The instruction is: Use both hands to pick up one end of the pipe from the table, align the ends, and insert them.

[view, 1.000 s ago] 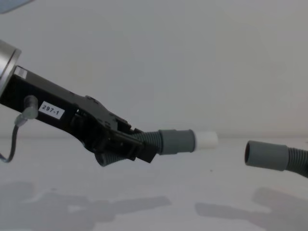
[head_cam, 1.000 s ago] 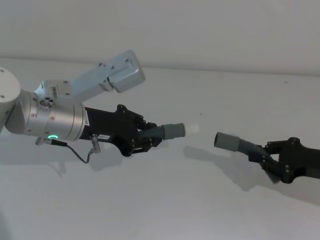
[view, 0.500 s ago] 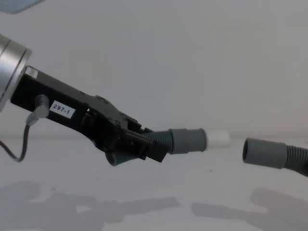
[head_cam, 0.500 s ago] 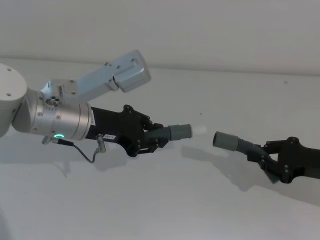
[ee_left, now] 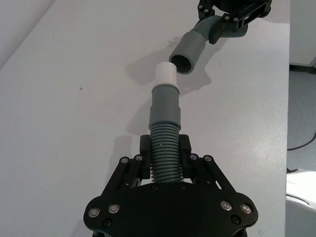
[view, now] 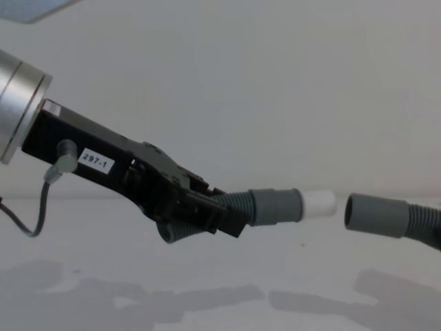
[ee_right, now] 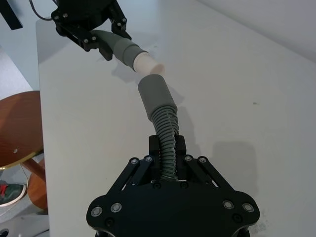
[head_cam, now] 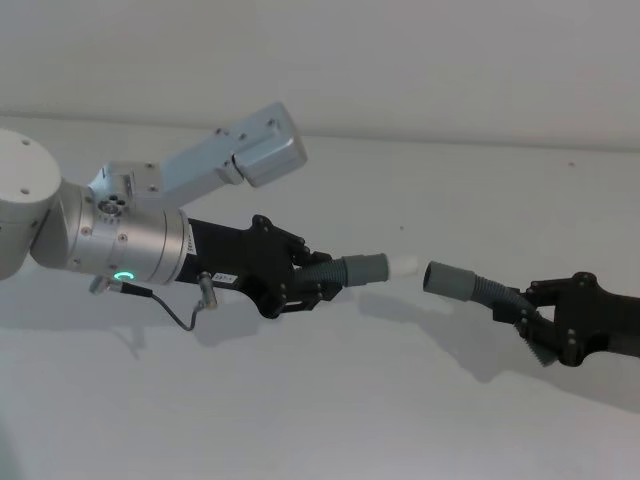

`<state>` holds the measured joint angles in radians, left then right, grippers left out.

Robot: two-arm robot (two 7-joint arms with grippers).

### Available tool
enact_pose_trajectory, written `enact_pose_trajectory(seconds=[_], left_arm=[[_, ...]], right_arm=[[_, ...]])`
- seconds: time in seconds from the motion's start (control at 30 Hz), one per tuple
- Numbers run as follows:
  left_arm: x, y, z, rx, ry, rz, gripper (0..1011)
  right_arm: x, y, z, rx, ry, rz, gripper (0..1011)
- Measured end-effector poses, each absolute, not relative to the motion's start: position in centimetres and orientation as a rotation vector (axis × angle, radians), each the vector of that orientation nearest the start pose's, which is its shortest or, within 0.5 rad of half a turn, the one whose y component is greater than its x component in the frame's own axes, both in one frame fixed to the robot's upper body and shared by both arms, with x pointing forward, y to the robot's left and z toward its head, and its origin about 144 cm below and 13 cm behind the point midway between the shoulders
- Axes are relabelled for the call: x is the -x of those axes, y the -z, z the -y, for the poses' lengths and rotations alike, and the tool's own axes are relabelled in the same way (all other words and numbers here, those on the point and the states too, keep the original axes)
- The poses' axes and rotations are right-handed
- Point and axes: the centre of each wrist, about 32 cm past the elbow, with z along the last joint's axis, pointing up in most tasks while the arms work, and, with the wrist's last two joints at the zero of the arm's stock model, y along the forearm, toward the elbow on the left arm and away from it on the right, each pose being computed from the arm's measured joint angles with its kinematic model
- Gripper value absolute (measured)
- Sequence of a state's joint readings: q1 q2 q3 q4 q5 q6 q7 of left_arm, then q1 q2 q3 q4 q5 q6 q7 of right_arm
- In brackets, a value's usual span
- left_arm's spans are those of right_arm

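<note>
We have the left gripper (head_cam: 312, 283) clenched on the ribbed hose, white sleeve (view: 319, 203) aimed rightward above the table (head_cam: 330, 420). Just beside it, the open grey cuff (view: 368, 215) faces back, right gripper (head_cam: 535, 325) clamping its hose, ready for insertion.

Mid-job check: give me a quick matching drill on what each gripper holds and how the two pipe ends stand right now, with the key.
Column one:
1. left gripper
2. right gripper
3. white sleeve
4. open cuff

Column two:
A. hollow mouth facing the sleeve, nothing inside it yet
B. shut on the ribbed hose that ends in the open cuff
C. sticks out of a grey cuff, just short of the other end
D. shut on the ribbed hose that carries the white tip

Pairs: 1-D, 2-B, 3-C, 4-A
</note>
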<state>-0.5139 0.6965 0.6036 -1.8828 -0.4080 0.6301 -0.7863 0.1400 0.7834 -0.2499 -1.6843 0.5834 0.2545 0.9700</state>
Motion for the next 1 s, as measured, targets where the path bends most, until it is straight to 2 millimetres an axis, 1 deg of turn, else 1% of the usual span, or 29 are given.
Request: enact_pose_trajectory(seconds=[1.0], left_arm=[[-48.92, -132.49, -22.14, -0.503, -0.281, -0.009, 325]], right_arm=[[-48.30, -124.55, 34.74, 0.271, 0.354, -0.088, 169]])
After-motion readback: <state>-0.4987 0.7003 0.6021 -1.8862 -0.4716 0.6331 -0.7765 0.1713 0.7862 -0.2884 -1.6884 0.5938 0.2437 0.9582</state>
